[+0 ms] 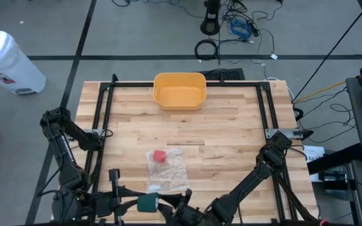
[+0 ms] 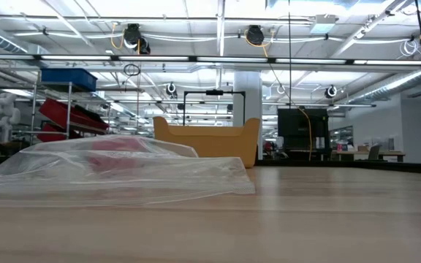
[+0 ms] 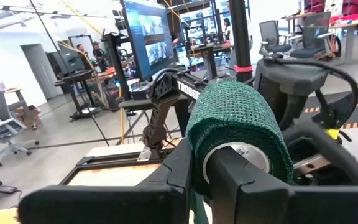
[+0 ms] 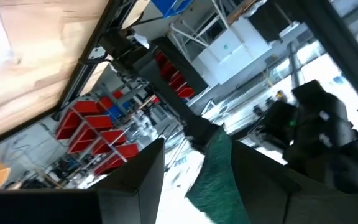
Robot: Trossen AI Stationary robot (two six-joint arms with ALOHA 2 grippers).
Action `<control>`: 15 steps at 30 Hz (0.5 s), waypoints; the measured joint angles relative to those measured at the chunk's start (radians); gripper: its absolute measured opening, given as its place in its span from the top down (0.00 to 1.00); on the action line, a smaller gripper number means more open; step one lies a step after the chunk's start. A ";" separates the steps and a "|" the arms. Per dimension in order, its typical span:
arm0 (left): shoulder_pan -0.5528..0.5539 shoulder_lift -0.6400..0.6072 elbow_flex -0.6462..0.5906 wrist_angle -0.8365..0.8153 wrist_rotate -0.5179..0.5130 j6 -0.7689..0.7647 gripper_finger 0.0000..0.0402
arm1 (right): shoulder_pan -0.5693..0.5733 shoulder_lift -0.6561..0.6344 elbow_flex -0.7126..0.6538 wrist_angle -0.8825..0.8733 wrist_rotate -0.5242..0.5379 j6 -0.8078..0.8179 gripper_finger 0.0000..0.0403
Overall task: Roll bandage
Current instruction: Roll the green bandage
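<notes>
Holding the green bandage roll (image 1: 148, 202) in my left gripper (image 1: 140, 203), fingers clamped on it at the near edge of the wooden table (image 1: 231, 144), low in the high view. From my left wrist cam only the roll's wall sits between my two dark fingers (image 3: 173, 171), one of them inside the pale core facing the lens, w/ a strip of green hanging down below it.

Moving right: just beyond the roll on the table lies a clear plastic bag (image 1: 166, 168), flat, w/ a small red item (image 1: 159, 156) inside near its far end. In the low view the bag (image 2: 123, 172) spreads over the left half of the tabletop, red thing showing thru the plastic as a blur.

Further back, centre of the far edge, the yellow tub (image 1: 179, 90) stands upright; it's empty. Low view shows it (image 2: 207, 140) behind the bag.

Right again: my right gripper (image 1: 184, 213) is close beside the roll at the near edge, its arm running off diagonally toward the table's right side. Its fingers stand apart, and the right wrist cam shows a loose green bandage tail (image 4: 213, 174) lying in the gap between them. Can't tell if the pads actually touch the fabric.

Beyond the table, left of it, a white bin (image 1: 8, 63) on the floor.
</notes>
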 joint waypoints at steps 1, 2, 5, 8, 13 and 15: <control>0.000 0.000 0.000 -0.003 0.000 0.000 0.90 | 0.000 0.000 0.000 0.003 -0.004 -0.013 0.57; 0.000 0.000 0.000 -0.003 0.000 0.000 0.90 | -0.001 0.000 0.000 0.007 -0.007 -0.026 0.57; 0.000 0.000 0.000 -0.003 0.000 0.001 0.90 | -0.002 0.000 0.000 0.009 -0.021 -0.046 0.57; 0.000 0.000 0.000 -0.007 0.000 0.002 0.90 | -0.002 0.000 0.000 0.014 -0.022 -0.067 0.57; 0.000 0.000 0.000 -0.015 0.000 0.005 0.90 | -0.007 0.000 0.000 0.086 -0.023 -0.122 0.57; 0.000 0.000 0.000 -0.014 0.000 0.005 0.90 | -0.012 0.000 0.000 0.105 -0.021 -0.133 0.58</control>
